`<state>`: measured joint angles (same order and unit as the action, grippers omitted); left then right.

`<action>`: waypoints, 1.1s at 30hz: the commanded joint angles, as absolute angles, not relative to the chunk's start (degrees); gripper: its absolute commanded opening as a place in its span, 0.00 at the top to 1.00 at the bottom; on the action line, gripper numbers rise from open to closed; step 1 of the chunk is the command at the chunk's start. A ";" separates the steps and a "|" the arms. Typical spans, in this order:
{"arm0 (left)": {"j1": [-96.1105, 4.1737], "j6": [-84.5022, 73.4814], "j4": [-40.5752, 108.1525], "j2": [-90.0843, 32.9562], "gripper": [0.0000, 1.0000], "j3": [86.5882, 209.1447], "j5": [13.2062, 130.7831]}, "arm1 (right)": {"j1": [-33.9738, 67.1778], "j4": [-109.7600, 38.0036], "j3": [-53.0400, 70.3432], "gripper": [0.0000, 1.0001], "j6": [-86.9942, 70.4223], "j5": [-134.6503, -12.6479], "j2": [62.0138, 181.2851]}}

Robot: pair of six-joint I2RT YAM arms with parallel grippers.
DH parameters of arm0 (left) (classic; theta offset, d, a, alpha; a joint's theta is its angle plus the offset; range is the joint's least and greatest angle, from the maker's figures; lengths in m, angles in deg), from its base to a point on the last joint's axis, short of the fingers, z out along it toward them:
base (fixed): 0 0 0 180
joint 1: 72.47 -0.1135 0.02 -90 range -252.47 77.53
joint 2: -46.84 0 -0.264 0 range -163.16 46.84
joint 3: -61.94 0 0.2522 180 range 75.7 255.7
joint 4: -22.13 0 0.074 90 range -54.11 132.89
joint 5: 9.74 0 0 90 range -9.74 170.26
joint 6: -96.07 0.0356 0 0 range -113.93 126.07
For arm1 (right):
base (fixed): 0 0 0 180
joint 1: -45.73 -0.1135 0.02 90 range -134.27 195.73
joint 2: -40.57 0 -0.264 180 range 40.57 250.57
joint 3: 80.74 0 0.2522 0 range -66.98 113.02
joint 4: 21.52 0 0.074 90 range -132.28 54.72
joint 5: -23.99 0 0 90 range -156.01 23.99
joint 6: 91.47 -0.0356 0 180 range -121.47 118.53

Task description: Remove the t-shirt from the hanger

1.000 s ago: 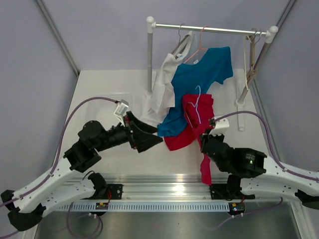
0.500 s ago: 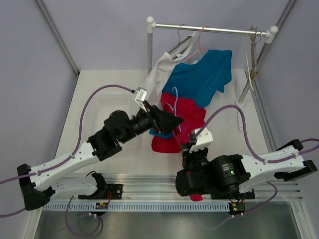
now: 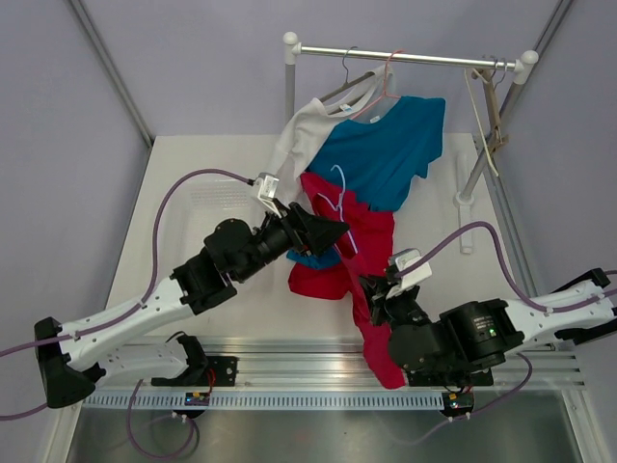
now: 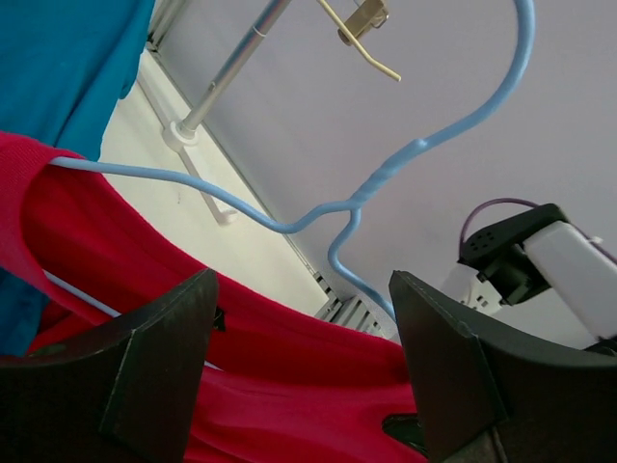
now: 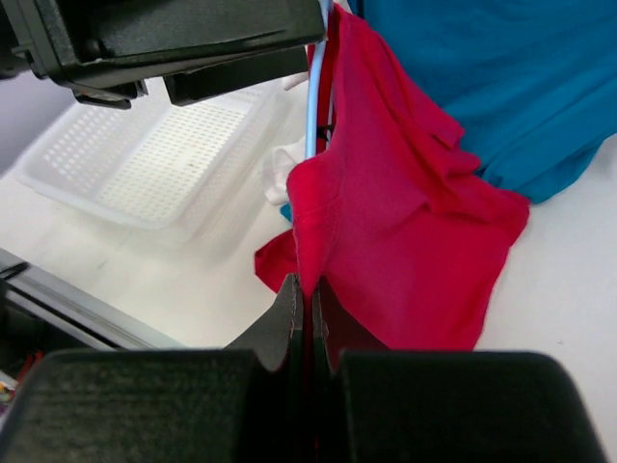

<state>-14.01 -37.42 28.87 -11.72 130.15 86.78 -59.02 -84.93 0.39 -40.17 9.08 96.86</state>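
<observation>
Bright, even, diffuse light; soft shadows; wrist views blurred at near edges.

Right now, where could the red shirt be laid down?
Bare table lies between the red shirt and the rack's right foot, and in a strip behind the basket. The middle is crowded: blue shirt, left tool, right tool.

Hanger [image 4: 416, 147] shoulders hiding inside the red t-shirt [image 3: 371, 231], left gripper [image 4: 301, 318] fingers [image 4: 154, 376] running off the bottom edge

One red t-shirt [image 3: 371, 231], one teal shirt [image 3: 386, 154], one white shirt [image 3: 299, 140] and one basket [image 3: 198, 198] show.
</observation>
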 commanded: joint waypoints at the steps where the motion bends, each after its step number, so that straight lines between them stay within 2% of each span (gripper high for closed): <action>1: -13.67 -38.05 24.21 -10.37 0.25 129.05 88.79 | -59.39 -56.05 -4.40 1.00 -18.27 8.80 92.87; 7: -13.67 -39.46 20.60 -11.34 0.32 128.08 86.94 | -58.77 -60.07 -0.89 1.00 -20.63 5.10 97.69; 11: -13.67 -40.07 18.84 -9.94 0.56 126.24 87.28 | -58.34 -58.14 -2.20 1.00 -21.59 3.26 97.53; 15: -13.58 -40.51 19.45 -6.60 0.69 123.87 88.69 | -58.16 -56.99 -4.93 1.00 -23.26 1.76 95.94; 17: -13.58 -40.86 21.12 -4.05 0.73 122.46 89.66 | -58.16 -58.48 -5.19 1.00 -24.93 1.67 95.42; 20: -13.58 -40.87 23.92 -0.19 0.93 121.05 91.24 | -57.90 -58.92 -5.37 1.00 -25.73 0.53 95.24; 21: -13.58 -40.60 25.07 0.69 1.00 120.70 91.76 | -57.55 -58.84 -5.37 0.95 -25.73 -1.48 95.24; 22: -13.58 -40.17 26.21 1.83 1.00 120.52 92.90 | -57.11 -58.84 -5.28 0.73 -25.64 -2.54 95.32; 24: -13.58 -38.76 30.69 5.08 1.00 121.13 94.75 | -56.93 -59.19 -4.93 0.47 -25.90 -5.43 95.76; 25: -13.58 -38.23 31.84 6.23 1.00 121.05 96.67 | -56.84 -61.28 -4.50 0.29 -27.56 -6.32 96.11; 29: -13.58 -36.74 35.72 11.41 1.00 120.96 100.64 | -56.84 -65.43 -3.96 0.10 -31.61 -12.29 96.12; 33: -13.58 -36.91 35.72 12.21 1.00 121.40 102.05 | -56.84 -64.90 -5.72 0.05 -33.72 -18.88 97.25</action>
